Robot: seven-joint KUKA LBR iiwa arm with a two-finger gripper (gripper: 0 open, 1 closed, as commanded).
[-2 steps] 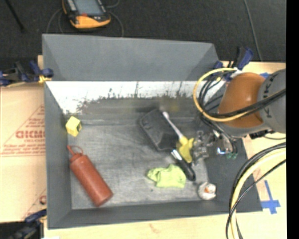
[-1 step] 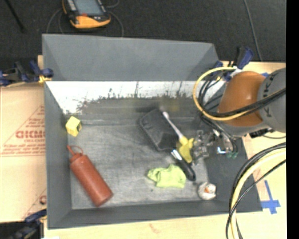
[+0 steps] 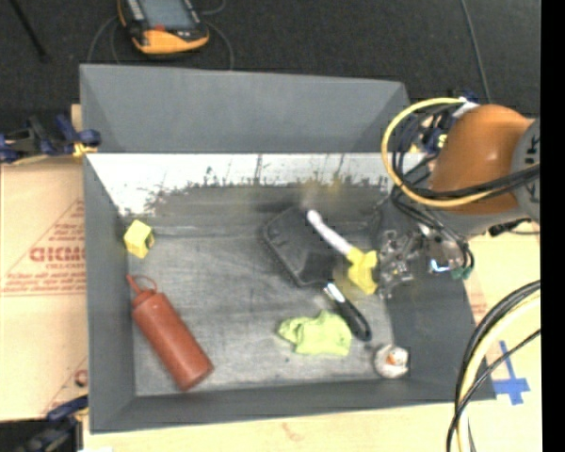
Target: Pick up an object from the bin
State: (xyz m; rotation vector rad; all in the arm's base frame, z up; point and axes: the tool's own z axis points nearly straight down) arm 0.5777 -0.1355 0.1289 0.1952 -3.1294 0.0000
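My gripper [image 3: 394, 260] is low at the right side of the bin, close to the right wall. Directly to its left, touching or nearly touching it, lies a yellow block with a white handle [image 3: 360, 269]; the handle slants up and to the left. To the left of the handle lies a flat black thing [image 3: 294, 245]. Its black handle [image 3: 349, 314] lies just below the yellow block. Whether the block sits inside the gripper I cannot tell.
A crumpled green cloth [image 3: 316, 335] lies at the front middle and a small white and orange round thing [image 3: 391, 359] in the front right corner. A red bottle [image 3: 169, 333] lies at the front left, with a yellow cube [image 3: 137, 239] behind it. The orange-covered wrist and its cables hang over the right rim.
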